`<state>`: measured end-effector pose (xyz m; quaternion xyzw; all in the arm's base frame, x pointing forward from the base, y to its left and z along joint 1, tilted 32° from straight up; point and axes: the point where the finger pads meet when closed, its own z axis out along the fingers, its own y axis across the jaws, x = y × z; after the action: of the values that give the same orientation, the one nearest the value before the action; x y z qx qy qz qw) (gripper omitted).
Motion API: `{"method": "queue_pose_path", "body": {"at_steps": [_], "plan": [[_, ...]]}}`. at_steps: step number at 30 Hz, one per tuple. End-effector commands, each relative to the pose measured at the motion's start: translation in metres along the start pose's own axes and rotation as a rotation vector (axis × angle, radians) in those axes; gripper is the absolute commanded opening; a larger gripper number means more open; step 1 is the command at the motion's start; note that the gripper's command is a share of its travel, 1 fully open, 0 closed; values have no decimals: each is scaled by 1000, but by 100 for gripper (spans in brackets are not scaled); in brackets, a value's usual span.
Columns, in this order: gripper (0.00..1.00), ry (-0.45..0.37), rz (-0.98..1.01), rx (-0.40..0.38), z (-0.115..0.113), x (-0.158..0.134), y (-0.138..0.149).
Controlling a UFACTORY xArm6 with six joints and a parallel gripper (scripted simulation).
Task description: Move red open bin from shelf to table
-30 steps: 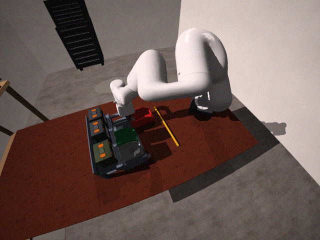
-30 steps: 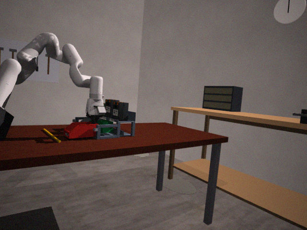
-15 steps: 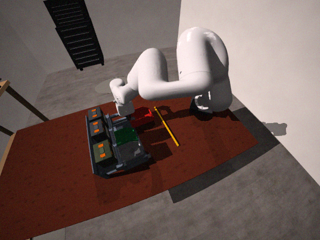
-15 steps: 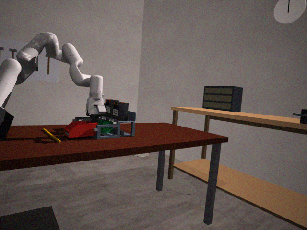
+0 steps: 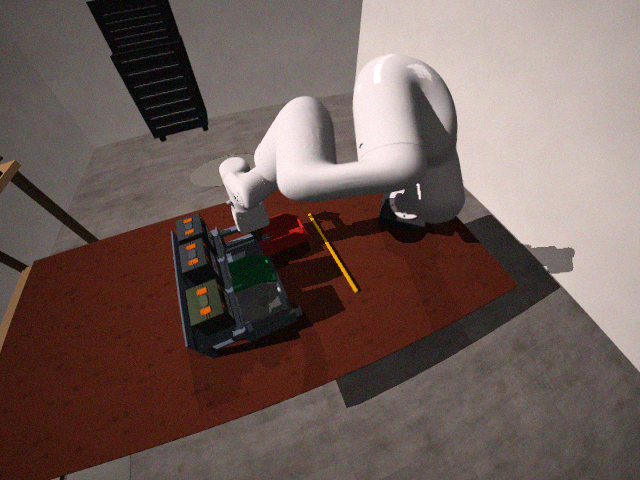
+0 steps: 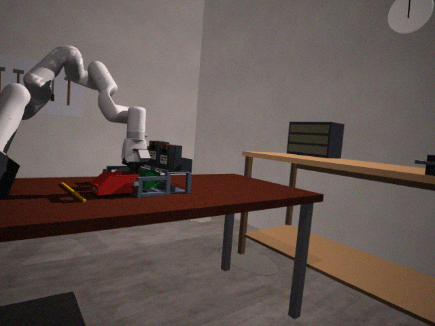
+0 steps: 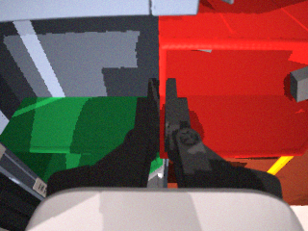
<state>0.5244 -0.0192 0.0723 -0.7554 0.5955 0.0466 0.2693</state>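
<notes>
The dark grey metal shelf frame (image 5: pixel 181 289) stands on the dark red table (image 5: pixel 93 372), with olive boxes on its upper level. On its lower level the translucent green open bin (image 5: pixel 252 268) sits beside the task's red plastic open bin (image 5: pixel 283 233). The red bin projects from the shelf's end toward the thin yellow rod (image 5: pixel 333 253). The end effector (image 7: pixel 160 108) is nearly closed; its fingers appear pinched on the thin red side wall next to the green bin. Judged procedure: draw the bin outward, level, so the small grey part (image 7: pixel 298 84) stays inside. Avoid dragging the green neighbour. Set the base flat on the table, short of the rod, then release.
</notes>
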Motion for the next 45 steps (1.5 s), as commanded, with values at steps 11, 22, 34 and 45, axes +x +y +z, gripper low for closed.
{"method": "queue_pose_path", "body": {"at_steps": [11,22,34,45], "plan": [[0,2,-1,3,-1,1,8],[0,2,-1,3,-1,1,8],[0,2,-1,3,-1,1,23],[0,2,-1,3,-1,1,33]]}}
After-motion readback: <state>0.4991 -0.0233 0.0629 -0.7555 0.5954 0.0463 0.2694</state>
